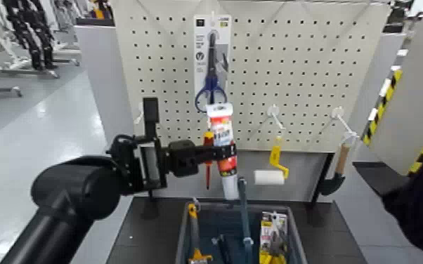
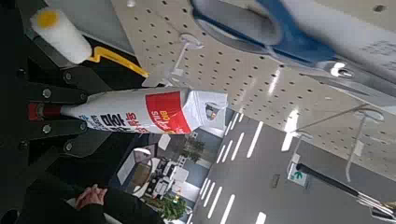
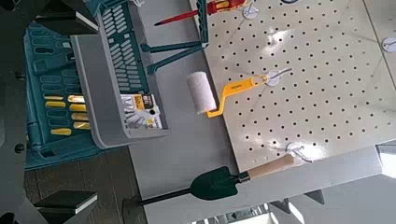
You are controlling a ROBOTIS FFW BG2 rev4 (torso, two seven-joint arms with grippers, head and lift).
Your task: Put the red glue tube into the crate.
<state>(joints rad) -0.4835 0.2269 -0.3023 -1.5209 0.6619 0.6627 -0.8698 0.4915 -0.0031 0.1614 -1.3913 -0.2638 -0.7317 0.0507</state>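
Left arm (image 1: 81, 188): cased in smooth black, rounded at the joints | wrist: carries a squarish black frame around a pale grey panel (image 1: 150, 162), looped with black cable (image 1: 122, 140) | left end effector (image 1: 227, 151): built of black plates, dotted with silvery screws (image 2: 47, 93) | right end effector (image 3: 79, 112): tipped with dark, blocky fingers (image 3: 67, 201)

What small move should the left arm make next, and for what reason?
Probably lower the tube a little towards the crate, keeping the grip: the left pincer holds it upright around its middle, and its lower end is still above the crate's rim.
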